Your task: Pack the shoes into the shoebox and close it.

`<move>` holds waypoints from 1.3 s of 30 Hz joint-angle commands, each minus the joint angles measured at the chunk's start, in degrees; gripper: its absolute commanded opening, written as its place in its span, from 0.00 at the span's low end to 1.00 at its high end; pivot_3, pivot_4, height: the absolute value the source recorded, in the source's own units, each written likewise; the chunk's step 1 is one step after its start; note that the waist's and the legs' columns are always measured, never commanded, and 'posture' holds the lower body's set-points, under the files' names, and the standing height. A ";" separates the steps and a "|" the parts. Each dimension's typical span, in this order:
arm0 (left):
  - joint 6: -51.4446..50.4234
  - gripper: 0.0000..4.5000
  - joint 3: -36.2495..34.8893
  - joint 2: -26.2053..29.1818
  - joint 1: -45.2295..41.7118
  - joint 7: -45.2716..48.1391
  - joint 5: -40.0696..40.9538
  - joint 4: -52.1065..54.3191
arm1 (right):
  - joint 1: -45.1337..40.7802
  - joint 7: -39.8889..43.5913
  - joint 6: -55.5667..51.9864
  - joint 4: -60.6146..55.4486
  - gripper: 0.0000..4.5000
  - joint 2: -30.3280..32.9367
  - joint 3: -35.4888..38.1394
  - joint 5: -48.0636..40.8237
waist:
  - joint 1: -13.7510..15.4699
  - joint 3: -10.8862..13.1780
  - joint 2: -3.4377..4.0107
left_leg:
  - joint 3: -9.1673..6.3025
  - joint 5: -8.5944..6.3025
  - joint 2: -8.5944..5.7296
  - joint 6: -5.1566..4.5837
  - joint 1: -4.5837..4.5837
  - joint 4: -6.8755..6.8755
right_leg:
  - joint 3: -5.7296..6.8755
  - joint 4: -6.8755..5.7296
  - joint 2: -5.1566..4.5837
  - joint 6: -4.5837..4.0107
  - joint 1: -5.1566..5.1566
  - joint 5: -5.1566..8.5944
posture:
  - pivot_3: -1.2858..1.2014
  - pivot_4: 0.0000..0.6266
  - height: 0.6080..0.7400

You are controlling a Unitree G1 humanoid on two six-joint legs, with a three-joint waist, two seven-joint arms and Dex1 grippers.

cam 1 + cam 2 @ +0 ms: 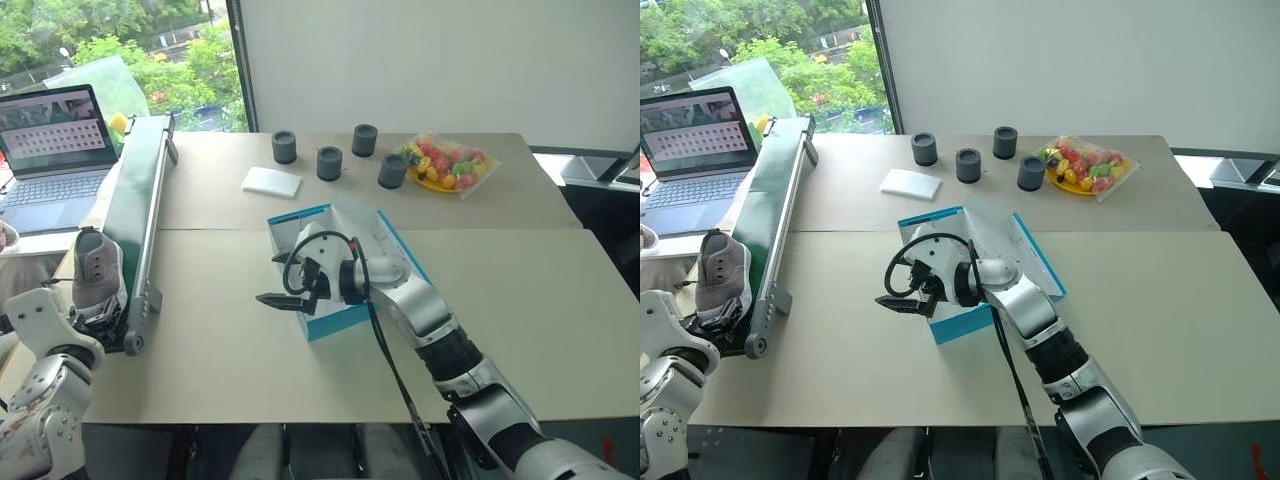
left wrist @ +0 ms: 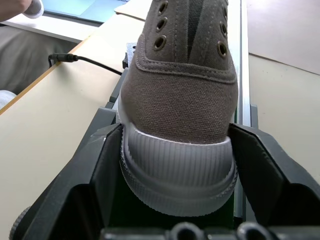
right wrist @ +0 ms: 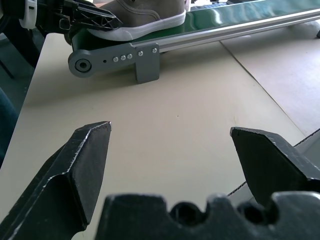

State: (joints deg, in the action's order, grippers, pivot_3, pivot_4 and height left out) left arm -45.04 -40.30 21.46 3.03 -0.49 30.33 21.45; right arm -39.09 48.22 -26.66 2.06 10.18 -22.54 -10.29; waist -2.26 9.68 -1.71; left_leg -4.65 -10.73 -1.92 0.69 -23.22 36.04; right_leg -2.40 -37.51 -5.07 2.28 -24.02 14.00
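While the left hand (image 2: 177, 200) straddles the toe of a grey-taupe canvas lace-up shoe (image 2: 182, 95) with a ribbed white sole, its black fingers (image 2: 265, 165) sit beside the rubber, grip not yet clearly firm. That shoe rests at the near end of a green conveyor belt (image 1: 135, 190). Squeezing squarely across the toe should prevent twisting. Spread wide, the right hand (image 1: 285, 292) hovers beside the bright blue cardboard shoebox (image 1: 335, 318) mid-worktop (image 1: 200, 360).
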 commanded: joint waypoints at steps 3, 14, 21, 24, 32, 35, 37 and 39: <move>-1.07 0.29 -0.51 -0.21 -0.46 -0.15 1.12 -0.18 | -0.78 -0.38 -0.82 -2.96 1.00 -0.72 2.36 -1.61 | 0.37 -0.01 -0.01 | -0.01 0.00 -0.03 0.00 0.00 0.03 | 0.01 -0.01 0.00 0.00 0.02 0.00 | 0.52 0.24 0.89; -1.86 0.20 -0.09 0.19 -0.88 -0.01 0.56 -0.67 | -1.53 -1.85 -1.90 -2.41 1.00 -1.28 4.14 -2.42 | 1.33 -0.01 -0.01 | 0.00 0.02 -0.03 0.02 0.02 0.05 | 0.01 -0.05 0.00 0.00 0.02 0.00 | 0.52 0.24 0.89; -0.35 0.20 0.05 -0.10 -1.67 0.08 0.22 -0.72 | -2.13 -2.97 -1.88 -1.53 1.00 -1.25 4.71 -2.28 | 1.43 -0.01 -0.01 | 0.00 0.02 -0.04 0.03 0.02 0.05 | 0.01 -0.06 0.00 -0.01 0.02 0.00 | 0.52 0.24 0.89; 1.53 0.20 -0.74 -0.47 -2.56 -0.05 0.60 0.52 | -2.89 -3.69 -2.65 -0.86 1.00 -1.96 6.04 -3.40 | 1.45 -0.01 -0.01 | 0.00 0.03 -0.04 0.03 0.02 0.05 | 0.02 -0.06 0.00 -0.01 0.03 0.00 | 0.52 0.24 0.89; 4.88 0.20 1.22 -6.46 -6.95 2.28 11.82 8.71 | -7.12 -11.17 -13.64 7.22 1.00 -7.04 14.70 -8.33 | 1.40 -0.06 -0.13 | -0.01 0.03 -0.01 0.05 -0.05 0.07 | 0.02 0.01 -0.02 -0.01 0.02 0.00 | 0.52 0.24 0.89; 4.47 0.20 3.95 -10.77 -7.67 0.11 15.93 10.45 | -8.62 -14.10 -19.52 9.61 1.00 -9.85 19.75 -12.34 | 1.06 -0.06 -0.13 | 0.02 0.03 -0.02 0.05 -0.10 0.02 | 0.00 0.00 -0.01 -0.02 -0.04 -0.01 | 0.52 0.24 0.89; 4.37 0.20 5.88 -11.61 -7.05 -0.61 15.77 11.03 | -9.08 -14.98 -20.52 10.16 1.00 -10.34 20.87 -13.03 | 0.96 -0.05 -0.14 | 0.04 0.03 -0.03 0.04 -0.12 0.03 | -0.01 0.00 -0.01 -0.02 -0.04 -0.01 | 0.52 0.24 0.89; 4.31 0.20 7.55 -11.14 -6.12 -0.80 14.90 11.33 | -9.28 -15.27 -20.76 10.14 1.00 -10.23 20.87 -13.05 | 0.59 -0.05 -0.14 | 0.05 0.03 -0.01 0.04 -0.13 0.04 | -0.01 -0.03 0.03 -0.02 -0.07 -0.01 | 0.52 0.24 0.89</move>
State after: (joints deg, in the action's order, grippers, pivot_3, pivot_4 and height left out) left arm -41.37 -33.62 9.37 -3.69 -0.87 45.33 29.96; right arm -46.62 33.44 -46.90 13.57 0.32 -2.90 -21.71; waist -1.67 9.63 -1.85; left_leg -4.58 -10.71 -1.92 0.73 -23.35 36.07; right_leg -2.41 -37.55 -5.02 2.26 -24.10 14.00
